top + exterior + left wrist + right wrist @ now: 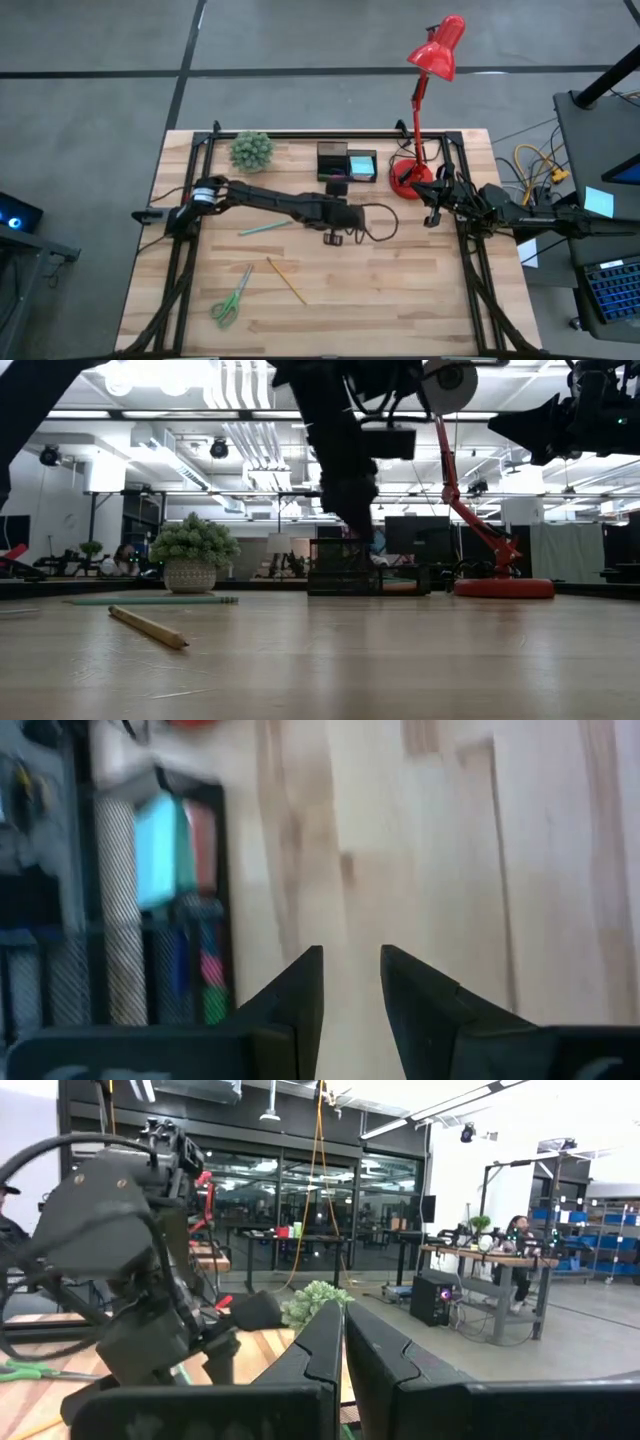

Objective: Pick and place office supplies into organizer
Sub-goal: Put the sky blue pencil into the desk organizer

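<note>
The left gripper (351, 982) hangs a little open and empty, just beside the organizer (346, 162). The right gripper (344, 1342) waits, pressed closed.

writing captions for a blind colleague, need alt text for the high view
The left gripper reaches over mid-table, just in front of the black organizer. Scissors, a yellow pencil and a teal pen lie loose; the right gripper waits by the red lamp.

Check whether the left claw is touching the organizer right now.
Apart. The left wrist view shows the left claw open and empty over bare wood, with the organizer off to one side.
</note>
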